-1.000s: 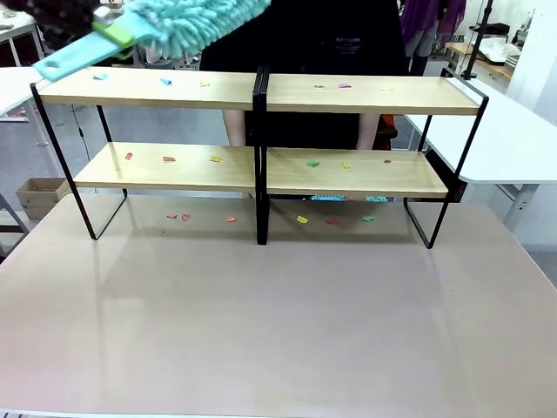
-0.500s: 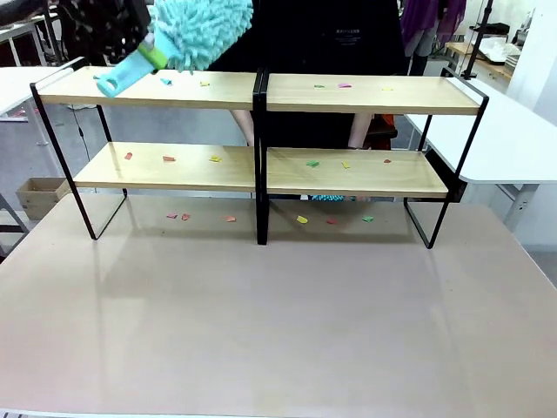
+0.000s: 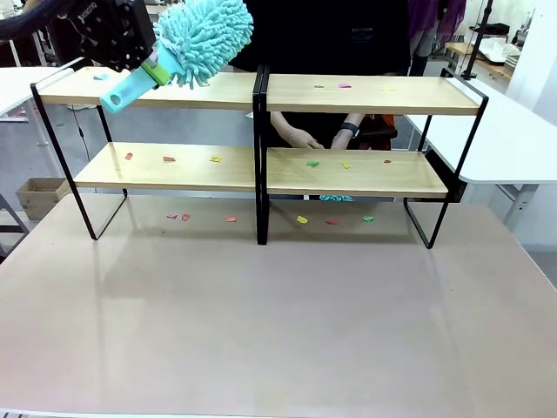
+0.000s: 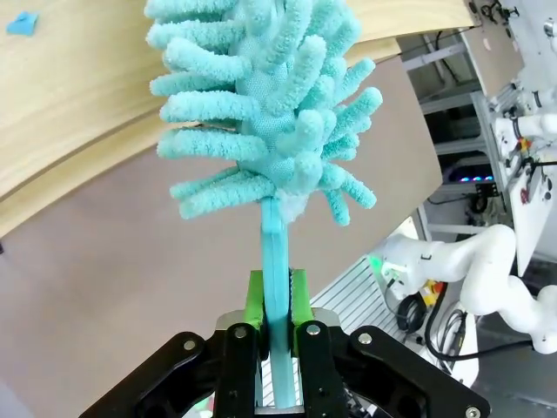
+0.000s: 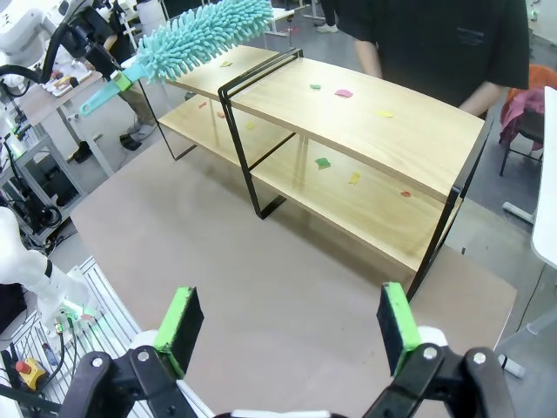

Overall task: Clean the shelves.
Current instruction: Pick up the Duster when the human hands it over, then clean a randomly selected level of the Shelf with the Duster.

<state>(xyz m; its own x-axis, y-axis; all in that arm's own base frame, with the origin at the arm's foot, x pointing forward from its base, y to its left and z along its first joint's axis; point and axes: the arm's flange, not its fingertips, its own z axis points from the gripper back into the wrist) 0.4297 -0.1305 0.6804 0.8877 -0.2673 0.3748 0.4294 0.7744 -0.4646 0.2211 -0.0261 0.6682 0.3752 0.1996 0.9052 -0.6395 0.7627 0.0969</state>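
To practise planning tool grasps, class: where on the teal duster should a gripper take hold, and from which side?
Its flat handle, just below the fluffy head, pads closing on the two broad faces, as the left gripper does. The strip is thin and looks rigid; the head is soft and would likely squash.

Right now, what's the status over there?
Left gripper shut on duster, at shelves, top left. Right gripper open, empty. Scraps on boards; person's hands behind.
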